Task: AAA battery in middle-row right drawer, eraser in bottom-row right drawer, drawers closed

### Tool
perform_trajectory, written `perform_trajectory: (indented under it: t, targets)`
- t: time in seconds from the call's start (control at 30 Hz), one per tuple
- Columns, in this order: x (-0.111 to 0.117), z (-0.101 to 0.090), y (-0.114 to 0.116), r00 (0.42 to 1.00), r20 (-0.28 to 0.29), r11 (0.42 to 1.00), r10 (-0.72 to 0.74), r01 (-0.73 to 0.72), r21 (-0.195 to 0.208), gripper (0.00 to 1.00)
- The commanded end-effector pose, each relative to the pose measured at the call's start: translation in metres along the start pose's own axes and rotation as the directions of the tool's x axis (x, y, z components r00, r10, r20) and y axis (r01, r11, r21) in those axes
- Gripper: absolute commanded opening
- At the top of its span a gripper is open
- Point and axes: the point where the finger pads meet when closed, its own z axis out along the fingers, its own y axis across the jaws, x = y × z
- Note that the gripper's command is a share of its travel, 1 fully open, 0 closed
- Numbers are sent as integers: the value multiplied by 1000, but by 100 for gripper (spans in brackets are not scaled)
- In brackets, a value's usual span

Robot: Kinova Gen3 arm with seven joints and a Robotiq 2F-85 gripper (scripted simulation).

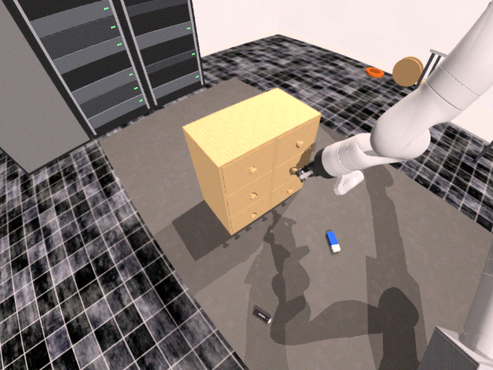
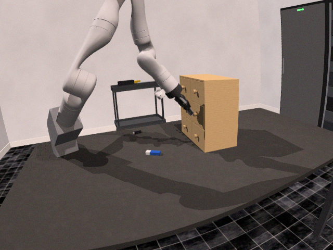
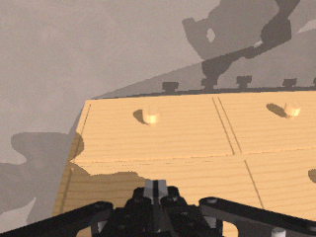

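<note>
Opening the middle-row right drawer (image 1: 287, 163) looks to be the step in hand, since every drawer of the small chest (image 1: 250, 119) sits flush in the top view. There the claw (image 1: 303, 174) is at that drawer's knob, right of centre. Its fingers are fully together and grip nothing. The eraser (image 1: 333, 241) lies on the tabletop (image 1: 417, 247) below the chest. The AAA battery (image 1: 262, 314) lies further down, near the lower edge.

From the exterior view the claw (image 2: 189, 110) slants down onto the shadowed middle drawer (image 2: 199, 109). Whether it touches the knob I cannot tell. The eraser (image 2: 153, 152) and battery (image 2: 136, 132) rest left of the chest (image 2: 220, 113), well apart from it.

In the wrist view the closed fingertips meet at bottom centre against the wooden fronts, with two knobs higher up. The next move likely calls for parting the fingers, seating them round the knob, then drawing the tray out less than halfway so that it does not droop.
</note>
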Motion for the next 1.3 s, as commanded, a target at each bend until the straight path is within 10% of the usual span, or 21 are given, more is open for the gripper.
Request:
perform_trajectory:
  t: [0.0,1.27]
  targets:
    - [-1,1,0,1000,-1,1000,-11,11,-2,0]
    - [26,-16,-2,1000,-4,1000,-8,8,2,0]
